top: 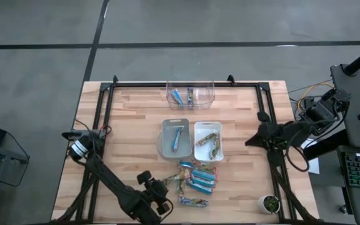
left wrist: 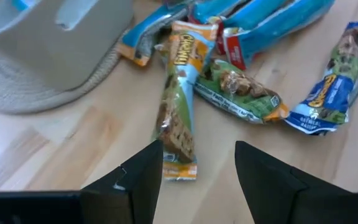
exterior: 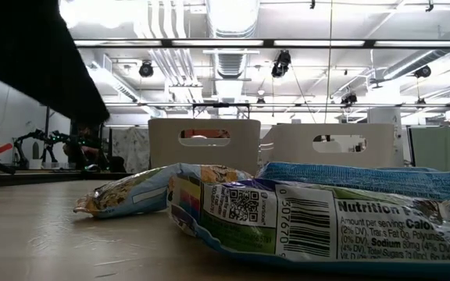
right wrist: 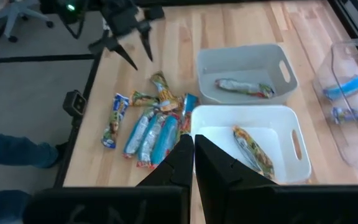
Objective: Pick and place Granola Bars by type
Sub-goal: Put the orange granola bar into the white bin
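Several granola bars, bright blue and greenish-gold, lie in a loose pile (top: 195,178) on the wooden table near its front edge. They also show in the right wrist view (right wrist: 148,127). My left gripper (top: 165,189) is open just left of the pile. In the left wrist view its fingers (left wrist: 197,152) stand on either side of the near end of a greenish-gold bar (left wrist: 179,118) that lies flat on the table, and I see no touch. My right gripper (top: 250,141) is shut and empty (right wrist: 193,146), hovering to the right of the white bin.
A grey bin (top: 175,139) holds a blue bar and a white bin (top: 208,140) holds greenish-gold bars, both behind the pile. A clear bin (top: 190,94) with bars stands at the far edge. One bar (top: 192,201) lies apart, nearer the front edge. A small green thing (top: 269,202) sits front right.
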{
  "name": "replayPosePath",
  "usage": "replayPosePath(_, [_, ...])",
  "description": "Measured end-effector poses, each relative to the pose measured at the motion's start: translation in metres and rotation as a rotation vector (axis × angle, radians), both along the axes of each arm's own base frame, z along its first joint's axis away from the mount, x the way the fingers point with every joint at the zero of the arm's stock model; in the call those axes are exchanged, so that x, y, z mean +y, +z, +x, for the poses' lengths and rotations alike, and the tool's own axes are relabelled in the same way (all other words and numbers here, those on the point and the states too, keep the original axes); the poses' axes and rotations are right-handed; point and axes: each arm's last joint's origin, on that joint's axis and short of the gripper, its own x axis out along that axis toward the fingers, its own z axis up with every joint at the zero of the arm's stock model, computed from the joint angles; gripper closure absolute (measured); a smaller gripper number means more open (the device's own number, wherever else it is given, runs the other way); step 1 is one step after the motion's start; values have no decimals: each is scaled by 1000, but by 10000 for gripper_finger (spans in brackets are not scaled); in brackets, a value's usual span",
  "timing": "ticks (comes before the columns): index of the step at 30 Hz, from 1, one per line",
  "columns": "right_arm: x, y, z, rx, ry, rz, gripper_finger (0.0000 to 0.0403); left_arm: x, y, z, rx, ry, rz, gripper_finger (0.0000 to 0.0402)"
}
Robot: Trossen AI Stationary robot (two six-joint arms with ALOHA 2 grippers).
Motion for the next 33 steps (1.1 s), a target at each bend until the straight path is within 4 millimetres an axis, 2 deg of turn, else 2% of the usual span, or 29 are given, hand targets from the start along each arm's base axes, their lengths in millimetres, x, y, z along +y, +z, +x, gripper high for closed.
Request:
replayPosePath(7, [2,1,3,-14,8,3,394,4,-23,-4,-21,-34,29,219])
replayPosePath(18, [6,-1,9,-10,1,0,394,11,-30,4,-64,-71,77,219])
replayPosePath(33, [9,-3,14,-4,-20,-21,394,31,-52,8,-62,-55,72,219])
